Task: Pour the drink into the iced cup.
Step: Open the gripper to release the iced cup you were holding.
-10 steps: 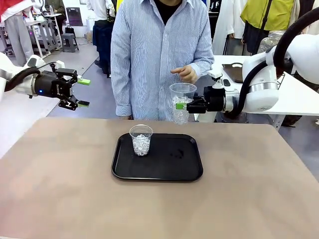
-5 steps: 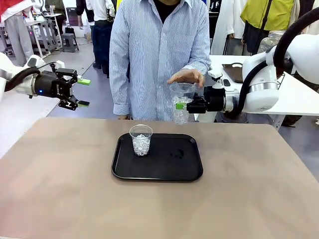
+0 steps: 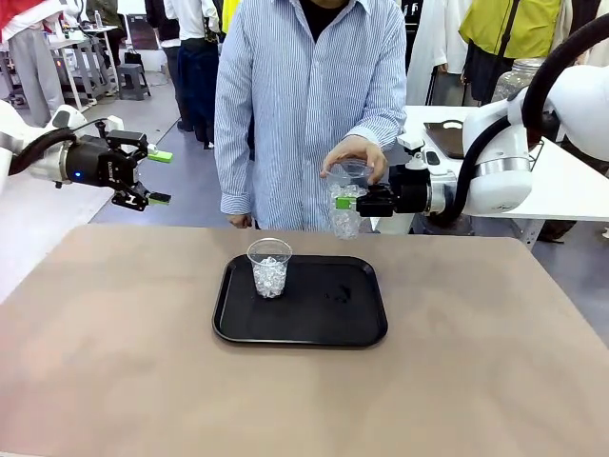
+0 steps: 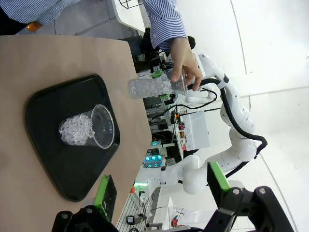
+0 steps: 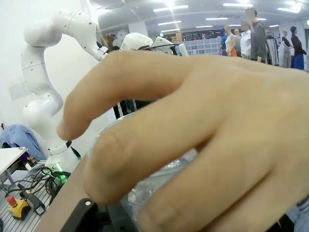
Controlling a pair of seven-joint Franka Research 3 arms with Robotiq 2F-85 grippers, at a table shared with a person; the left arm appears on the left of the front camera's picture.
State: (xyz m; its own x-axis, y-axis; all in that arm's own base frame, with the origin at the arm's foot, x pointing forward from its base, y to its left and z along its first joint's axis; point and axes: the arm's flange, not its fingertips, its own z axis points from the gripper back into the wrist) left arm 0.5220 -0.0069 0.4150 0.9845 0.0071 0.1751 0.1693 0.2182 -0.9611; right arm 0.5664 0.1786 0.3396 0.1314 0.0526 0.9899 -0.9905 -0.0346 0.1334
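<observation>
Clear plastic and ice take up a small part of the front view. One ice-filled cup, the tray cup (image 3: pixel 269 268), stands upright on the left part of a black tray (image 3: pixel 333 309) in the middle of the tan table (image 3: pixel 114 371), where either arm could reach it. A second, the lifted cup (image 3: pixel 345 223), hangs in the air beyond the tray's far right corner. The right gripper (image 3: pixel 344 202) pinches it from the side, pads clenched on its wall, which keeps it upright. The person's hand (image 3: pixel 354 159) lies cupped over its rim, either steadying it or about to take it; I cannot tell which. The left gripper (image 3: pixel 159 177) hovers off the table's left edge, jaws spread wide and empty, well apart from both cups and likely kept out of the exchange

From the left wrist, rolled sideways, the spread fingers (image 4: pixel 217 179) point to the right of the tray (image 4: pixel 58 174) with the tray cup (image 4: pixel 89 129) on it. Farther off is the lifted cup (image 4: pixel 149 87), mostly full of ice, with the hand (image 4: pixel 186 67) wrapped over its mouth

From the right wrist the hand (image 5: pixel 193 135) sits very close to the lens, fingers draped across the crinkled clear wall of the lifted cup (image 5: pixel 159 186), so the grip itself is mostly hidden

Ice is all I can make out in either cup, so I judge that pouring has not yet begun
</observation>
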